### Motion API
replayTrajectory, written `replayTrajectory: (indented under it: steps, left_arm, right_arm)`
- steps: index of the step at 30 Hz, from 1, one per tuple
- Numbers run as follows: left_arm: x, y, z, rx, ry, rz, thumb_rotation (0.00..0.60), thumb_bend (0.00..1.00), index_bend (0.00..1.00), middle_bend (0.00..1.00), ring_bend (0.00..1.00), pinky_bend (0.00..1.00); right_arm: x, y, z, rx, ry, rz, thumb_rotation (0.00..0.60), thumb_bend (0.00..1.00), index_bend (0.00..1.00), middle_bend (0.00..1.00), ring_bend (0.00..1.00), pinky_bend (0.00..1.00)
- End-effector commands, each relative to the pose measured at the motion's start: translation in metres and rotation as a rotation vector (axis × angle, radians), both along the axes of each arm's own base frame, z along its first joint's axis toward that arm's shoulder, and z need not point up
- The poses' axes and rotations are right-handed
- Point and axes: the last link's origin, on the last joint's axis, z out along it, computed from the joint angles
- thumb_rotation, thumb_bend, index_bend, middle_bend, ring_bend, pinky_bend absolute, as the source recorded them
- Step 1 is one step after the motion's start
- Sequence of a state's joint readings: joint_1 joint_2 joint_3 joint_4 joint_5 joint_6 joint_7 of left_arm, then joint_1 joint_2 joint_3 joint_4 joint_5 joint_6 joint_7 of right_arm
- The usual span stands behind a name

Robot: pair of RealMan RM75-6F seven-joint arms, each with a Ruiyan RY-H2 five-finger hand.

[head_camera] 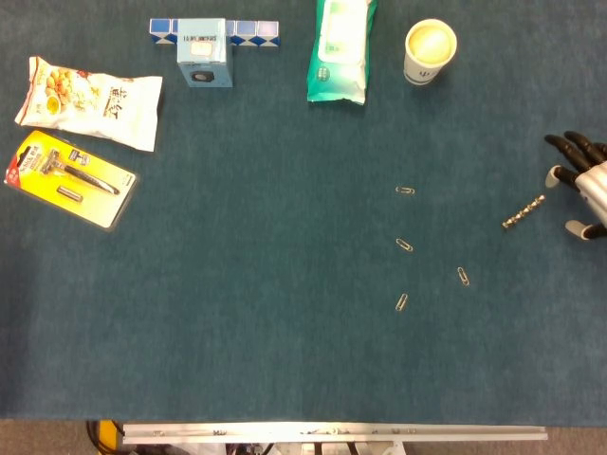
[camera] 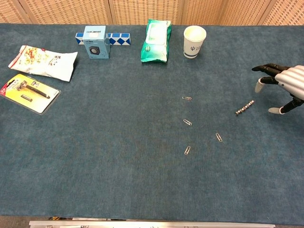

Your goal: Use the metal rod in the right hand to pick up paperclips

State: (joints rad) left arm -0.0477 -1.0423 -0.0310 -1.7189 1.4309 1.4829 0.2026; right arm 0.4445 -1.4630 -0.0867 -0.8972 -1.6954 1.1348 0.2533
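Observation:
A short knurled metal rod (head_camera: 524, 211) (camera: 244, 108) lies slanted on the blue cloth at the right. My right hand (head_camera: 581, 182) (camera: 281, 84) hovers just right of it with fingers spread, holding nothing and not touching the rod. Several paperclips lie left of the rod: one at the top (head_camera: 405, 191) (camera: 187, 98), one in the middle (head_camera: 404, 245) (camera: 187, 122), one lower down (head_camera: 401, 302) (camera: 187, 150) and one nearer the rod (head_camera: 463, 276) (camera: 218, 137). My left hand is not visible in either view.
Along the far edge stand a paper cup (head_camera: 430, 50), a green wipes pack (head_camera: 340, 49) and a light blue box (head_camera: 204, 52) with a blue-white strip behind it. A snack bag (head_camera: 90, 100) and a yellow razor pack (head_camera: 68, 176) lie at the left.

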Motion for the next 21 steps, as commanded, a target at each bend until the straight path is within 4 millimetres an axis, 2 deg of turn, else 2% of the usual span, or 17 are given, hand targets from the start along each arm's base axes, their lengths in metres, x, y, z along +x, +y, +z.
replayTrajectory:
  steps: [1,21]
  left_arm:
    - [0.0,0.0,0.0,0.0,-0.001,0.002,0.6,0.25,0.25,0.05,0.1,0.16]
    - [-0.005,0.003,-0.002,-0.013,0.004,0.026,0.6,0.25,0.25,0.05,0.1,0.16]
  right_arm:
    - [-0.001,-0.001,-0.005,0.007,-0.006,0.02,0.6,0.15,0.41,0.07,0.05,0.23]
    - [-0.01,-0.005,-0.016,-0.013,-0.029,0.087,0.6,0.26,0.44,0.07,0.05,0.23]
